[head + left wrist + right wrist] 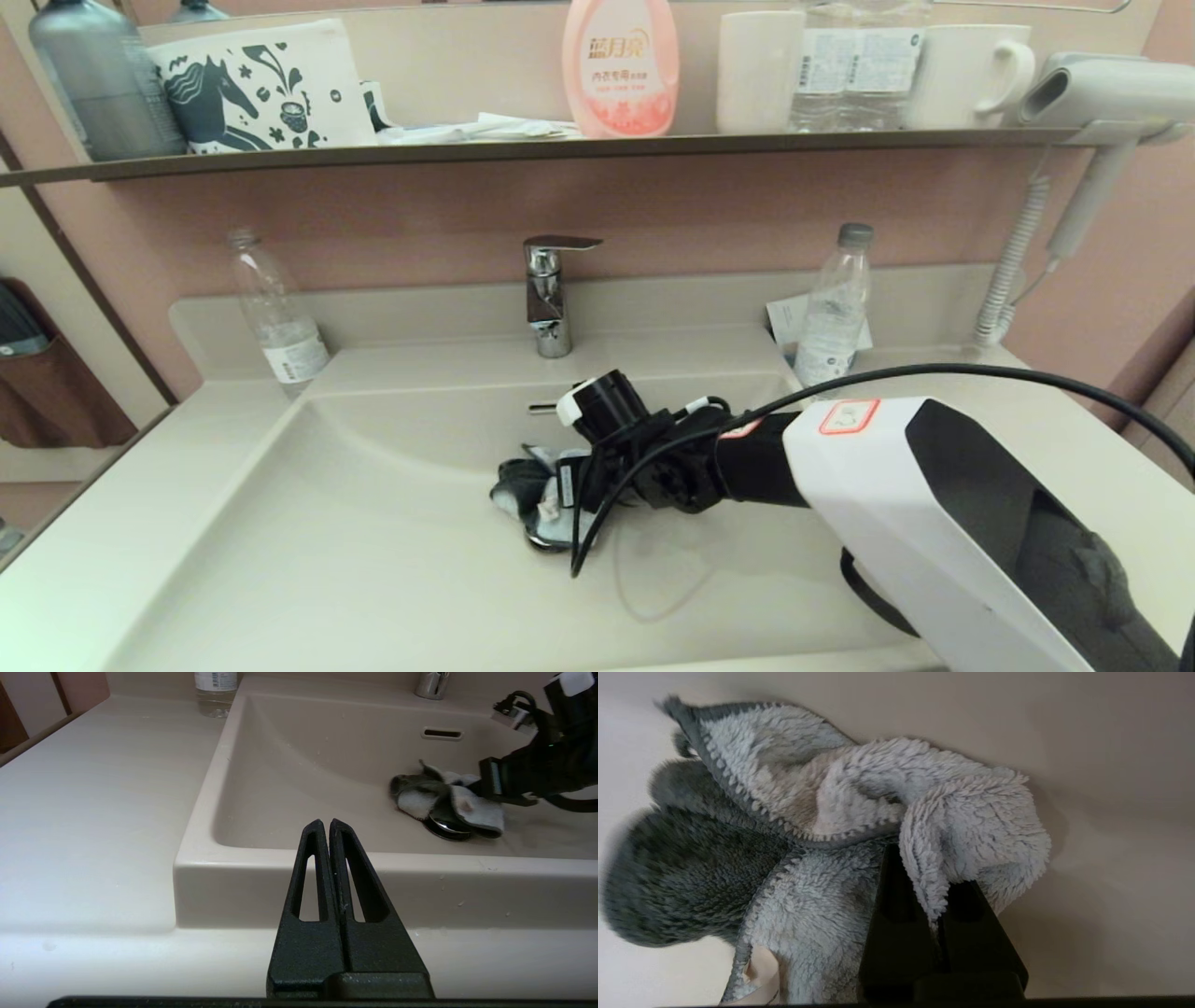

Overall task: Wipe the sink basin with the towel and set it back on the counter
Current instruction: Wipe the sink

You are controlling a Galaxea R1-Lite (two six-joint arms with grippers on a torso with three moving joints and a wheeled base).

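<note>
The cream-white sink basin (pixel 355 523) fills the middle of the head view. My right gripper (pixel 546 499) is down in it, shut on the bunched light-blue and dark grey towel (pixel 523 490), which rests on the basin floor over the chrome drain plug (pixel 448 827). In the right wrist view the towel (pixel 822 826) folds over both black fingers (pixel 896 933), hiding their tips. From the left wrist view the towel (pixel 448 800) lies beyond the basin's front rim. My left gripper (pixel 325 823) is shut and empty, parked before the counter (pixel 93 812) edge.
A chrome tap (pixel 551 294) stands behind the basin, with the overflow slot (pixel 442 733) below it. Clear plastic bottles stand at the back left (pixel 278 317) and back right (pixel 834 303) of the counter. A hairdryer (pixel 1102 103) hangs at the right; a shelf above holds bottles and cups.
</note>
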